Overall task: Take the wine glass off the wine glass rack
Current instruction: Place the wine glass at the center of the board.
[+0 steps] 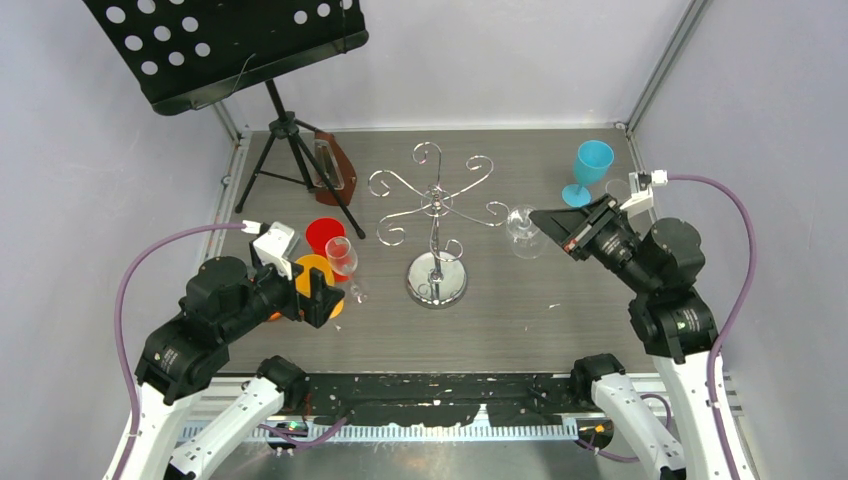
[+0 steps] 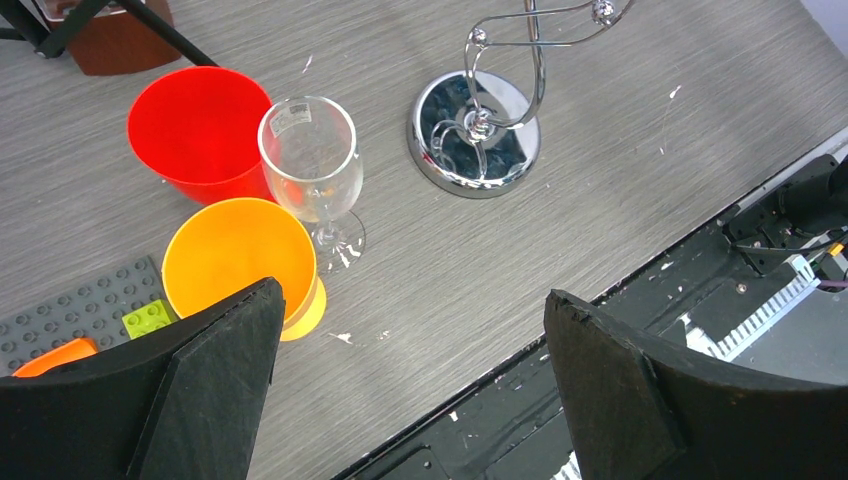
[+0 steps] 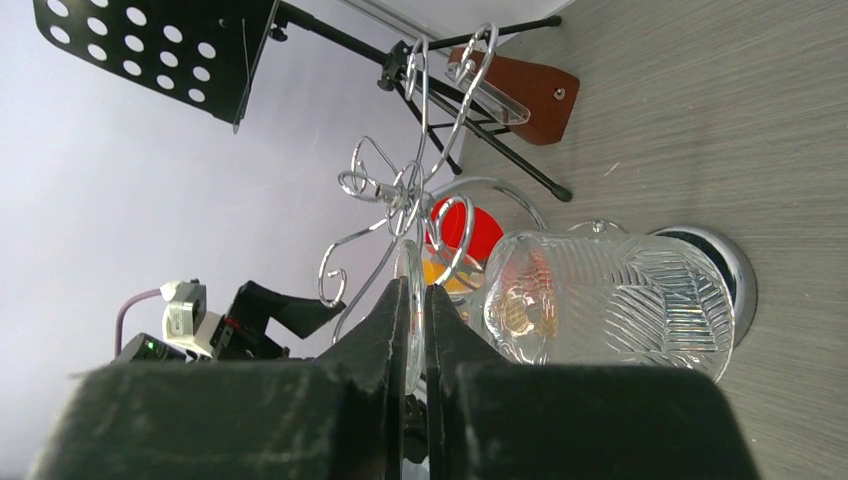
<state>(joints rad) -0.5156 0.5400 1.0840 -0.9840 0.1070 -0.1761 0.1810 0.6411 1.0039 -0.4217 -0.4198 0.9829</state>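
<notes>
Wine glass [image 3: 610, 305] in right gripper [image 3: 411, 300] (beside rack [image 1: 437, 280])

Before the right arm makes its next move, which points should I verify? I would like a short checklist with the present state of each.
1. Fingers of the right gripper closed on the wine glass: ok.
2. Glass free of the scroll arms of the wine glass rack: cannot tell; it sits close beside one.
3. Rack upright on its base: ok.
4. The left gripper open, empty, away from the rack: ok.
5. Space around the right arm free: not ok; a blue goblet stands just beyond it.
</notes>
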